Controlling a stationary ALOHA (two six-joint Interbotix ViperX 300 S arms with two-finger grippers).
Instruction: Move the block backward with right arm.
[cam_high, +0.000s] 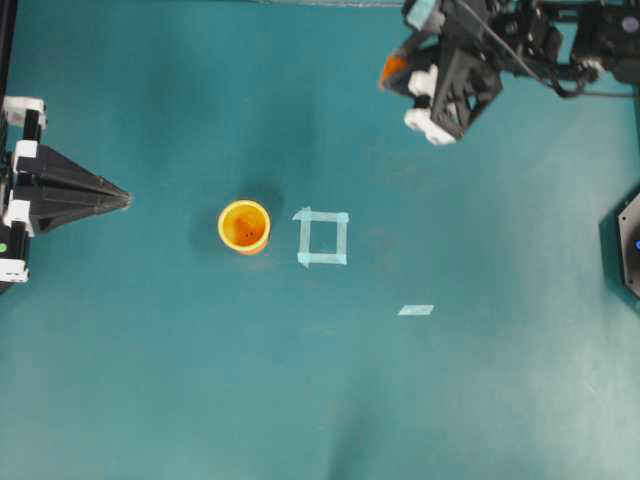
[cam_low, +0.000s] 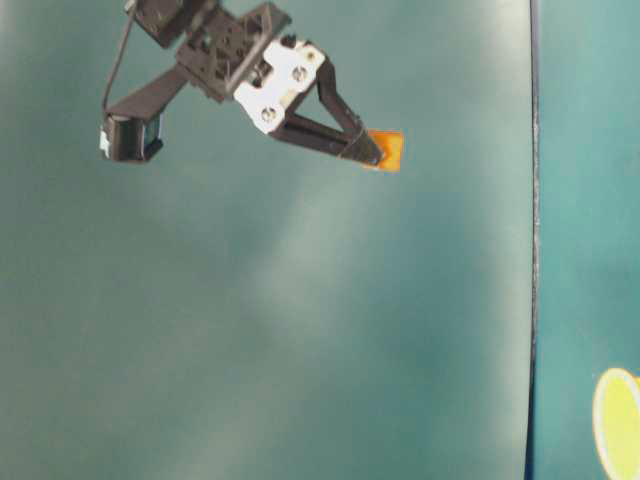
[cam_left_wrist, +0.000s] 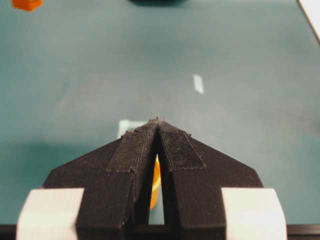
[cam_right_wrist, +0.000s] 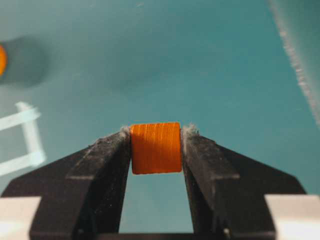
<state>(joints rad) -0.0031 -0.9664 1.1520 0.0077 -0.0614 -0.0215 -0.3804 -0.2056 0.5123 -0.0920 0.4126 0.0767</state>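
Left gripper (cam_high: 125, 199): resting at the left table edge, fingers pressed together, holding nothing.
Cup (cam_high: 244, 226): standing beside the tape square (cam_high: 322, 238).
Block (cam_right_wrist: 156, 148): riding clamped between the right gripper's (cam_high: 392, 72) fingers, lifted, near the far edge.
Doing it well: lowering level onto the table before releasing.

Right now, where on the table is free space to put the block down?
The right gripper holds the block near the far edge, a little right of the middle. Bare cloth lies below it, down to the short tape strip, and along the whole near edge. It is also bare around the cup and the tape square.
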